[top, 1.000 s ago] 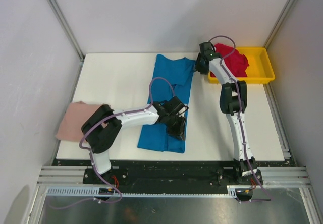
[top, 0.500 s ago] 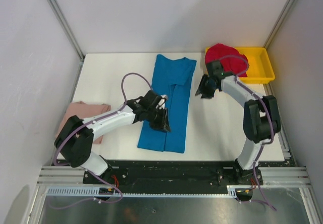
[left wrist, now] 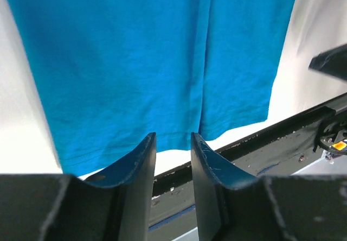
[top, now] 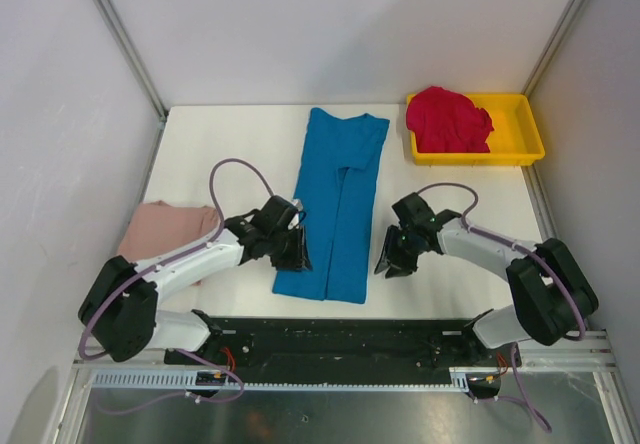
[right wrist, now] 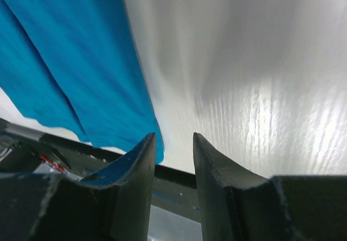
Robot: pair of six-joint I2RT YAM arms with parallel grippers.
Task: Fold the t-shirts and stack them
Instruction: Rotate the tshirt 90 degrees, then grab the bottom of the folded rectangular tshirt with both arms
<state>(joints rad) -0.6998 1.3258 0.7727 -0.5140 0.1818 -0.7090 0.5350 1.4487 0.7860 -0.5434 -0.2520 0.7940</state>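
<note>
The pink shirt [top: 165, 232] lies folded at the table's [top: 230, 144] left edge, the left gripper [top: 298, 256], jaws slightly apart and empty, hovers at the blue shirt's [top: 335, 204] near left hem, the right gripper [top: 386, 266], likewise apart and empty, just off its right edge, the red shirt [top: 448, 119] heaped in the yellow tray [top: 528, 129].

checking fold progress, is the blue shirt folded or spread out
Partly folded: the blue t-shirt is a narrow strip, sides meeting at a centre line, full length.
</note>
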